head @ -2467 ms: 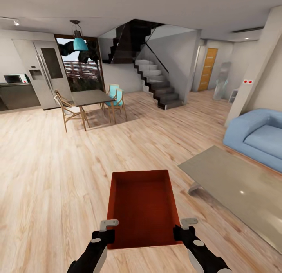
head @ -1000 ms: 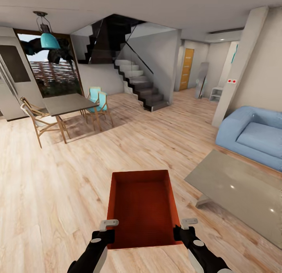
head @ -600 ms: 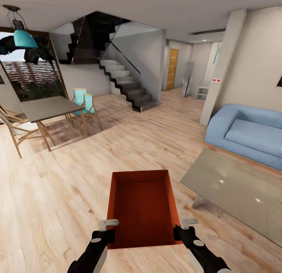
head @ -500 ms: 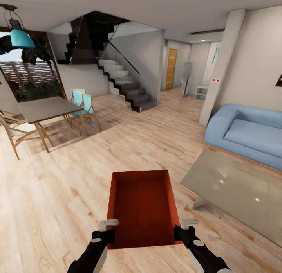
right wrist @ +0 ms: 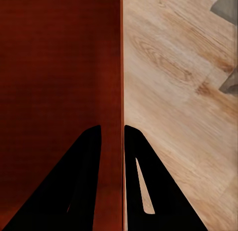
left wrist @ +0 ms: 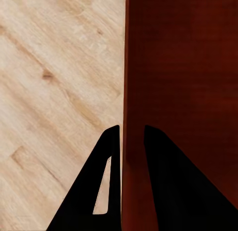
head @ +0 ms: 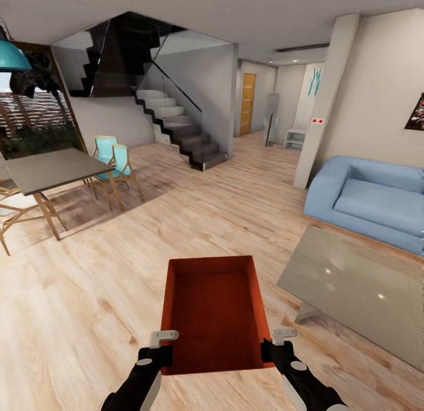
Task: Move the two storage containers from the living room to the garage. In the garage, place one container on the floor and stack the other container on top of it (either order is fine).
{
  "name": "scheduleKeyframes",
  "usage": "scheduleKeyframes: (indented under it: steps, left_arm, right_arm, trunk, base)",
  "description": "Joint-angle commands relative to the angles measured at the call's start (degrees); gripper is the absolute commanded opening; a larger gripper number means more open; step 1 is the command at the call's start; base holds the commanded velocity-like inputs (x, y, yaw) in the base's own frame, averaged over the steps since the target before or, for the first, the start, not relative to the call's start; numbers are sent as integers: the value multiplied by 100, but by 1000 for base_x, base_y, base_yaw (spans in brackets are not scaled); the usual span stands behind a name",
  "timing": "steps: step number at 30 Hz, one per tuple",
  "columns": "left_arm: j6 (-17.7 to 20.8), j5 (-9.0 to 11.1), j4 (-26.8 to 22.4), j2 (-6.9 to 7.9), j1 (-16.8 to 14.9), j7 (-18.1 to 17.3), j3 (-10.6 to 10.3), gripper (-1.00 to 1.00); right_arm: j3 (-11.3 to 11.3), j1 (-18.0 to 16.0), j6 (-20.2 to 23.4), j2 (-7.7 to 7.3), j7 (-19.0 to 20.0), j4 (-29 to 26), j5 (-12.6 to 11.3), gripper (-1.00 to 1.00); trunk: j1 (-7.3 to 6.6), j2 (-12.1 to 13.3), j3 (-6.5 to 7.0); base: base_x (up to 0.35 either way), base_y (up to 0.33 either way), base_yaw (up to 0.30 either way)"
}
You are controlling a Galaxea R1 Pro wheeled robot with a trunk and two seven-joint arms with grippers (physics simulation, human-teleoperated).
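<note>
At lower centre of the head view, carrying one storage container [head: 213, 310] over the living room's wood floor [head: 88, 293], left jaws [head: 160, 347] and right jaws [head: 275, 344] each pinched on a side wall; next, probably driving on toward the garage, load kept level.

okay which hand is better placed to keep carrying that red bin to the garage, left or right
Neither alone. The left hand pinches the storage container's left wall and the right hand pinches its right wall, symmetrically at the near end. Both should probably hold on together over the wood floor.
</note>
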Motion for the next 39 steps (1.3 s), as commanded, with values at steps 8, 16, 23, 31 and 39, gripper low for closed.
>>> scheduleKeyframes:
  steps: [8,16,23,31,39]
  left_arm:
    - [38,-110,-25,-6,-2,23,-12,-100]
    - [38,-110,-25,-6,-5,23,-12,-100]
    - [38,-110,-25,-6,-2,23,-12,-100]
    - [38,-110,-25,-6,-5,23,-12,-100]
    - [38,-110,-26,-6,-6,23,-12,-100]
  right_arm:
    - [34,-11,-22,-40,-6,23,-84,-100]
    - [34,-11,-22,-40,-6,25,-85,-100]
    - [34,-11,-22,-40,-6,29,-85,-100]
    - [34,-11,-22,-40,-6,25,-85,-100]
    - [34,-11,-22,-40,-6,31,-85,-100]
  trunk:
    - [6,-12,-11]
    - [6,-12,-11]
    - [6,-12,-11]
    - [6,-12,-11]
    - [6,-12,-11]
  base:
    - [265,207,-195]
    - [265,207,-57]
    - [265,207,-252]
    - [265,207,-69]
    - [265,207,-167]
